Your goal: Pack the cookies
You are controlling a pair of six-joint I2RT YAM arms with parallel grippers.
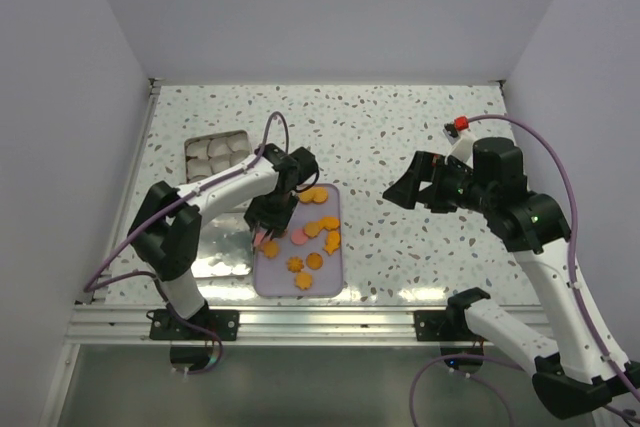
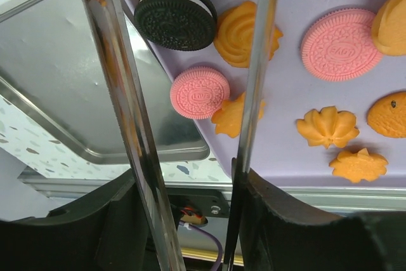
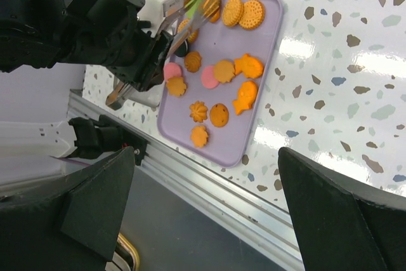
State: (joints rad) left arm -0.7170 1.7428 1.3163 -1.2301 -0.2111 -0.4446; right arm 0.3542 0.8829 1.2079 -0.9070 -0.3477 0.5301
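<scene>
On my far left, a box of white pieces sits toward the back of the surface. I can't make out what the pieces are from the top view.

The left arm rises from its base at the near edge and folds at the elbow. Its forearm runs right to a wrist above the tray, and from there the left end effector tips down and back toward me over the tray's left side. Its fingers are pressed against the two arms of the tongs, pinching them partway together. Under the forearm, a bare metal tin lies just beside the tray's left edge.

The cookies are spread over the lavender tray, some overlapping. Most are orange rounds, flowers and fish. In the left wrist view the tong blades straddle a pink cookie, with an orange flower cookie touching it and partly behind the right blade. I can't tell whether the blades touch the pink one. A black cookie lies just past it, near the tray's edge by the tin, and a second, larger pink one is off to the right.

The right arm climbs from its base to a high elbow at the right. Its forearm reaches left, well clear of the tray. The right end effector hangs above the bare surface, facing the tray, its fingers spread wide with nothing between them.
</scene>
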